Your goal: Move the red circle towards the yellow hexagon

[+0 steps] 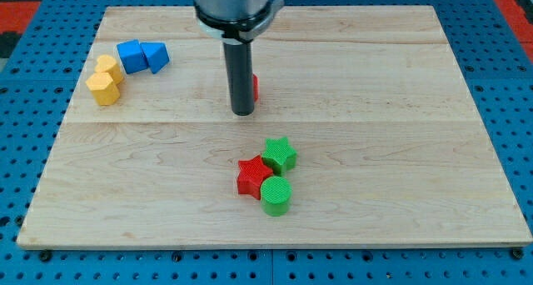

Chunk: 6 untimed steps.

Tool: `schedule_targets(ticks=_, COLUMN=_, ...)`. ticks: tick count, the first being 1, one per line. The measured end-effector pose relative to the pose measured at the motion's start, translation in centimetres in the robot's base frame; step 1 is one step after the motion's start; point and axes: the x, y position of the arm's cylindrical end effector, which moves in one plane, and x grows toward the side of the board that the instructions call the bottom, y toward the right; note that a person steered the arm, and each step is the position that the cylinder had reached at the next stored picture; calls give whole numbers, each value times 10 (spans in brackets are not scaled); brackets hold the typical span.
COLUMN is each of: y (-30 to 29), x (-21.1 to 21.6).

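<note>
My tip [242, 112] is a bare rod with no fingers to spread or pinch. The red circle [255, 87] peeks out at its two o'clock, mostly hidden. It's probably light, stiff and slides easily, so I'd push its right side toward the yellow hexagon [103, 88] at nine o'clock.

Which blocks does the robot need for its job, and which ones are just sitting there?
For the job:
red circle, mostly hidden behind my tip
yellow hexagon

Just sitting there:
yellow block
two blue blocks
green star
red star
green circle
</note>
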Motion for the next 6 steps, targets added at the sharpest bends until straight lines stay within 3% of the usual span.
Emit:
schedule_targets(ticks=1, y=-12, x=-26)
schedule_targets(ticks=2, y=-74, x=-39)
schedule_targets(ticks=3, y=-58, x=-24)
schedule_targets(ticks=4, y=1, x=-15)
schedule_targets(ticks=5, y=43, x=-36)
schedule_targets(ticks=6, y=27, x=-62)
